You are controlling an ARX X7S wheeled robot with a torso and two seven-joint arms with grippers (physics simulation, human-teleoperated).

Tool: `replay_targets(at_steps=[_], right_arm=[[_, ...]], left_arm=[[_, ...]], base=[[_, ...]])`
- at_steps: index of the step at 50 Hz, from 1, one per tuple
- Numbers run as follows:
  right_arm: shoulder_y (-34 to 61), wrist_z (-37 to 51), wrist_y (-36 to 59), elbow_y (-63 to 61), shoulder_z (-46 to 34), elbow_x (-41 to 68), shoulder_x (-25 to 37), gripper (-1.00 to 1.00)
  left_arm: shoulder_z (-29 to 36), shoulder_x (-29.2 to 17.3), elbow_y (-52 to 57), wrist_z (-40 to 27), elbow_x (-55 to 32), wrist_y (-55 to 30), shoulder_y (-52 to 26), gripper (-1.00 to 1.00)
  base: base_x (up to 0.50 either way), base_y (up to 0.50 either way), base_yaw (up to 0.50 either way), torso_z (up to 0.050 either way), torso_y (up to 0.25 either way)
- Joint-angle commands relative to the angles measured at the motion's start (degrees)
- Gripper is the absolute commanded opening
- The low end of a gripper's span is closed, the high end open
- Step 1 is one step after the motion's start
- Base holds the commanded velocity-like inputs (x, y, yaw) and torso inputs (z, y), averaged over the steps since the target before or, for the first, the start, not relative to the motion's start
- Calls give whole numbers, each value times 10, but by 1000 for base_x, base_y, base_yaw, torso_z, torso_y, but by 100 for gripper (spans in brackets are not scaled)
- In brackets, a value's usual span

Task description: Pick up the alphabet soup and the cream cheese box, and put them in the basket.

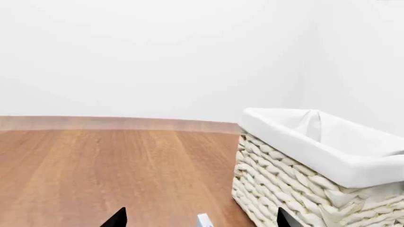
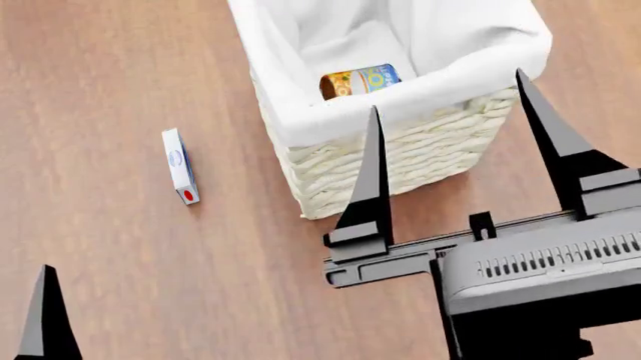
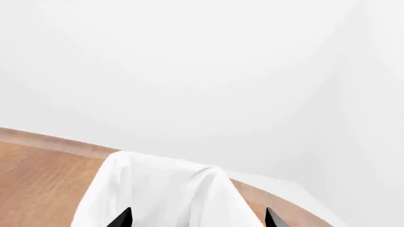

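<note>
Lying inside the basket (image 2: pixel 300 127), alphabet soup (image 2: pixel 361 81) is done; cream cheese box (image 2: pixel 180 166) remains on the floor; right gripper (image 2: pixel 451 94) wide, empty.

A brown wood-grain surface (image 2: pixel 120 285) runs back to a plain white wall (image 1: pixel 151 56), evenly lit, with a paler far edge.

Basket (image 3: pixel 164 194) showing white cloth liner (image 3: pixel 208 189) folding over rim. Wooden floor (image 3: pixel 38 179) lying beside it, white wall (image 3: pixel 189 71) rising behind. Two dark right gripper (image 3: pixel 197 218) fingertips (image 3: pixel 121 218) peeking in, spread apart.
</note>
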Motion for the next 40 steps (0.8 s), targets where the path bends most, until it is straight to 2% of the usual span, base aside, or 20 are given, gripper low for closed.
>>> replay_targets(at_steps=[1, 11, 22, 33, 37, 40], right_arm=[[-95, 61, -53, 3, -33, -91, -1, 100], [-131, 72, -87, 21, -39, -112, -10, 100], [-148, 72, -108, 35, -37, -112, -16, 100], [-153, 68, -113, 41, -35, -111, -22, 100], [-154, 68, -119, 38, -32, -108, -20, 100], [-162, 70, -126, 46, -31, -112, -25, 100]], left_arm=[[5, -2, 6, 0, 1, -3, -3, 100], [6, -3, 7, -1, 7, -7, -15, 100], [29, 30, -139, 35, 22, -14, -130, 100], [42, 45, -200, 64, 8, -35, -204, 100], [61, 52, -225, 68, 14, -84, -247, 100], [50, 71, -256, 67, -46, -151, -290, 100]], base=[[0, 0, 0, 0, 0], [0, 0, 0, 0, 0], [0, 0, 0, 0, 0], [0, 0, 0, 0, 0], [0, 0, 0, 0, 0], [0, 0, 0, 0, 0]])
